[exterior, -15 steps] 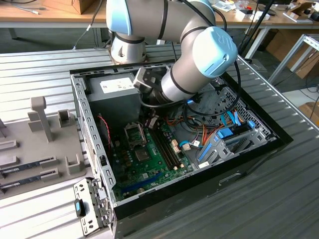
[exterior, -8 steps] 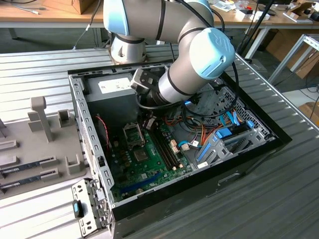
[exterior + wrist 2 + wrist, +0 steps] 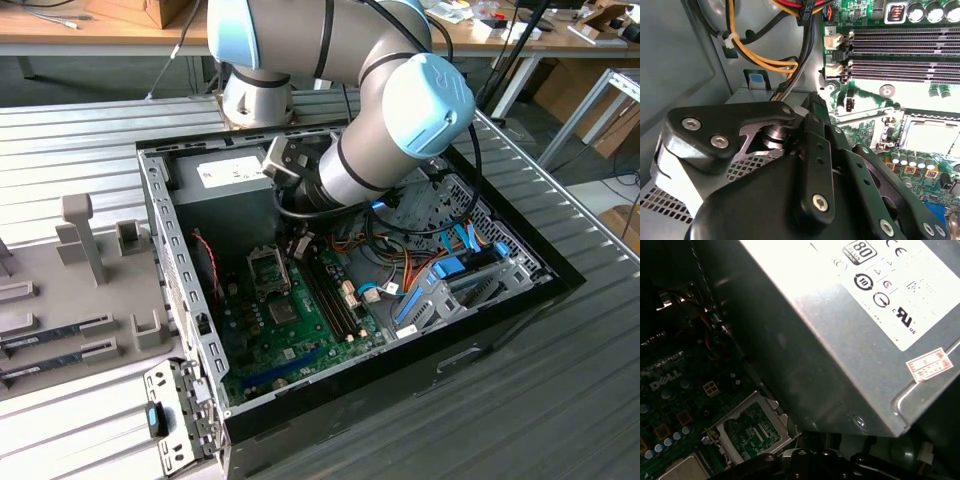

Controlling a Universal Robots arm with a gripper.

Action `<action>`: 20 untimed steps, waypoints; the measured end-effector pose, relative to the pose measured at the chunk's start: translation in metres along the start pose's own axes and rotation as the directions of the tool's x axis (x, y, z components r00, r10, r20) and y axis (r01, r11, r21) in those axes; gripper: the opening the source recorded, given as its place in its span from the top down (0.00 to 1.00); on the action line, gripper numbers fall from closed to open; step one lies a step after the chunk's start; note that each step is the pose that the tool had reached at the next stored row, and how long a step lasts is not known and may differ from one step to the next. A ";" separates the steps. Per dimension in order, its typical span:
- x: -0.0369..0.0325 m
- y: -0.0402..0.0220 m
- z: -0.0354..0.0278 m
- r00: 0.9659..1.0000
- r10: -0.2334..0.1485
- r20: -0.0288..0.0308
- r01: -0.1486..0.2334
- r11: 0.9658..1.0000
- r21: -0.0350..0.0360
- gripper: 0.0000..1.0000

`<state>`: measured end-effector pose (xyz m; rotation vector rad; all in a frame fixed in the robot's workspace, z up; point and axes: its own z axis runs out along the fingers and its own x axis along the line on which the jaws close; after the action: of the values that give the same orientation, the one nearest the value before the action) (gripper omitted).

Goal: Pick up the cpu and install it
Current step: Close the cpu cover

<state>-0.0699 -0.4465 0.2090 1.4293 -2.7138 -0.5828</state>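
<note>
While the gripper (image 3: 805, 200) hung inside the computer case (image 3: 185, 300), its fingers were shut on nothing.
The cpu (image 3: 935, 136) was seen seated in the motherboard socket (image 3: 895, 117), just beside the gripper linkage, below the power supply (image 3: 840, 340).

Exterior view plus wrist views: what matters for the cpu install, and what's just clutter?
Job:
cpu, pale square at the socket
socket
motherboard

Lying about:
power supply
memory slots
cables
drive cage
memory sticks outside the case
</note>
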 end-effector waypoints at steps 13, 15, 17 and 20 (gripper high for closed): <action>0.0020 0.0000 -0.0061 1.000 -0.002 0.008 0.002 1.000 -0.006 0.89; 0.0026 0.0001 -0.0086 1.000 -0.003 0.012 0.003 1.000 -0.009 0.89; 0.0046 0.0000 -0.0141 1.000 -0.005 0.024 0.006 1.000 -0.017 0.89; 0.0041 -0.0046 -0.0146 1.000 -0.005 0.031 0.006 1.000 -0.027 0.89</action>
<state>-0.0659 -0.4568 0.2204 1.4344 -2.7147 -0.6450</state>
